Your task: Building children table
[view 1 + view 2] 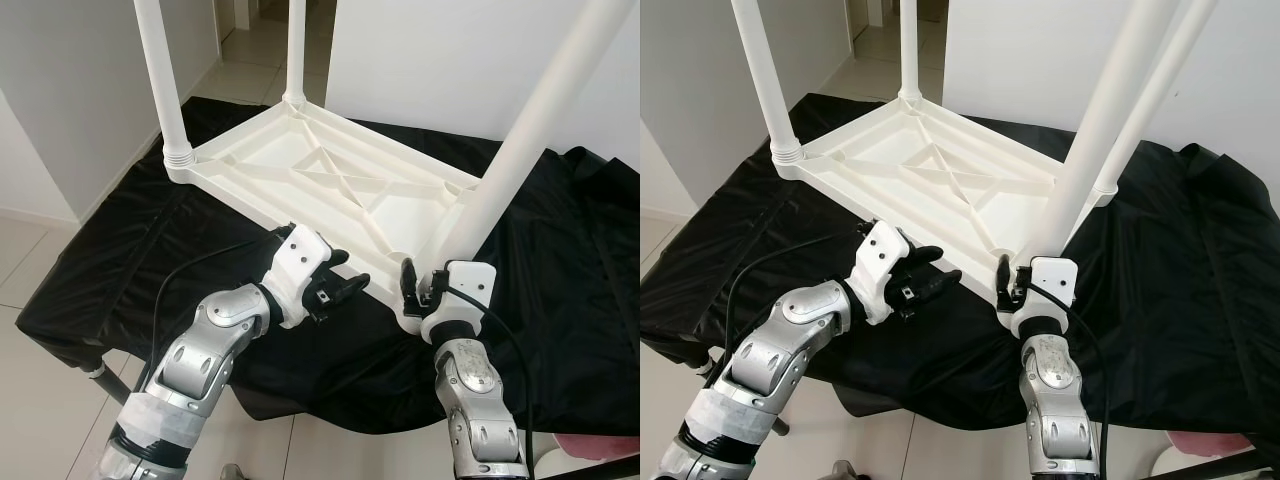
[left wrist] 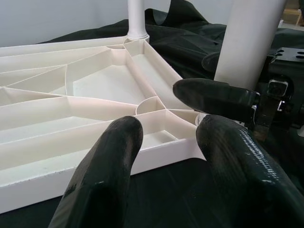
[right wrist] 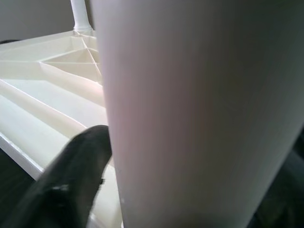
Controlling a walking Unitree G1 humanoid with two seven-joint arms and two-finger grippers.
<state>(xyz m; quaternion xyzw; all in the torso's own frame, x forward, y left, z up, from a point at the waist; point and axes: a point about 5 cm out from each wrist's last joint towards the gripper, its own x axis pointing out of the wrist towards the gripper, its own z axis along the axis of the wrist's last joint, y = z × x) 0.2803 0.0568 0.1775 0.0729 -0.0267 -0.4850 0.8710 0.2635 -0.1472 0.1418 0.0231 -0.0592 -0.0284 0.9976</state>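
One white plastic tabletop (image 1: 330, 185) lies upside down on a black cloth (image 1: 560, 290), with four white legs (image 1: 160, 85) standing up from its corners. The right gripper (image 1: 420, 290) is clamped around the base of the nearest leg (image 1: 520, 140), one finger (image 3: 71, 185) on either side. Just to its left, the left gripper (image 1: 340, 285) hovers beside the tabletop's near edge, fingers (image 2: 102, 175) spread apart and holding nothing.

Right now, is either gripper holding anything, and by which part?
The right gripper grips the near table leg at its bottom end, by the corner socket. The left gripper is open, holding nothing.
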